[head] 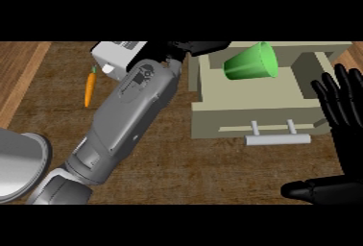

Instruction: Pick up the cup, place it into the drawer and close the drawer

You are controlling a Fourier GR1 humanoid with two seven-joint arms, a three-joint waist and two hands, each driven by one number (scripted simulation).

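Observation:
A green cup (249,62) is tilted in the air above the open beige drawer (212,120), near the drawer's back left. My left forearm stretches from the lower left up to the drawer's back left corner. Only a bit of the left hand (200,46) shows at the picture's top edge, just left of the cup; whether it touches the cup is hidden. The drawer's grey bar handle (278,139) faces me. My right hand (343,115) rests open at the right edge, fingers up, beside the drawer's right wall.
An orange carrot (89,87) lies on the wooden counter left of my left arm. A white box (115,55) stands behind it. A metal bowl (20,163) sits at the lower left edge.

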